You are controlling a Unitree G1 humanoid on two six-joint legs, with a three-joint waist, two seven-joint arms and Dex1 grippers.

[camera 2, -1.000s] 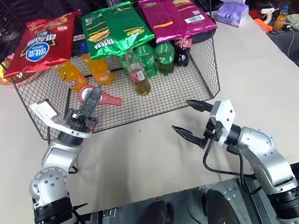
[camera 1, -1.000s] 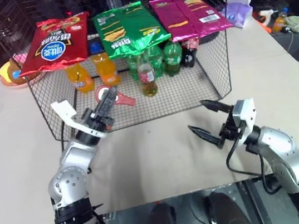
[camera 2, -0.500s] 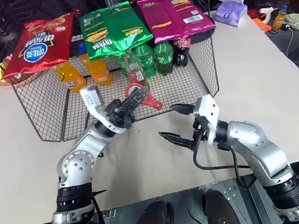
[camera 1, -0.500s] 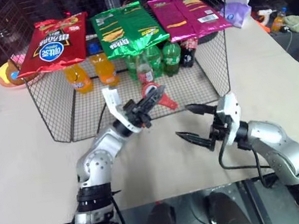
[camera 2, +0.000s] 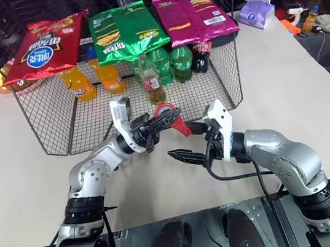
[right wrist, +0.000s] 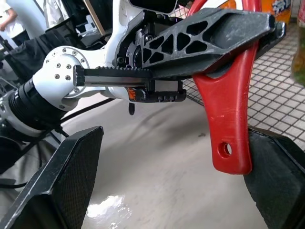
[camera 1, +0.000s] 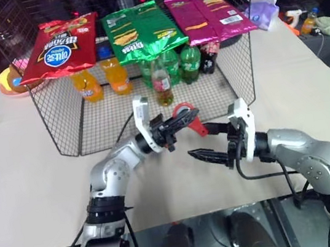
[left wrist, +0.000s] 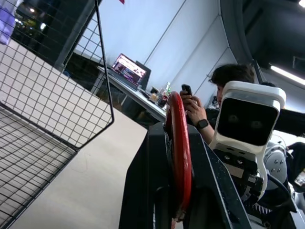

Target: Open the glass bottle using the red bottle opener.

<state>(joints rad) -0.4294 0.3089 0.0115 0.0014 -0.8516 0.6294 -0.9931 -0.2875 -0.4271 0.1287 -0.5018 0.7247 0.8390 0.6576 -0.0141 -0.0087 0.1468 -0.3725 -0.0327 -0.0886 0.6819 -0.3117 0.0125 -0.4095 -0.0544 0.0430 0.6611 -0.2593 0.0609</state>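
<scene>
The glass bottle (camera 1: 161, 84), with amber liquid and a red label, stands upright in the wire basket (camera 1: 84, 120), in front of the green soda bottles. My left gripper (camera 1: 180, 123) is shut on the red bottle opener (camera 1: 192, 121) in front of the basket, above the table. The ring head sits by the fingers and the handle sticks out toward my right gripper (camera 1: 202, 142). That gripper is open, its two fingers spread on either side of the handle's end. In the right wrist view the red bottle opener (right wrist: 228, 119) hangs close beside one finger (right wrist: 274, 176), apart from the other.
Red, green and pink chip bags (camera 1: 139, 31) lie across the basket top. Orange soda bottles (camera 1: 88, 85), green soda bottles (camera 1: 190, 64) and a dark bottle stand inside. A tissue pack (camera 1: 263, 12) lies back right. A person (left wrist: 224, 90) with a phone sits beyond the table.
My left gripper carried the opener to the right and turned it toward the right gripper. The right gripper moved left and rolled, so its fingers now flank the opener's handle.
</scene>
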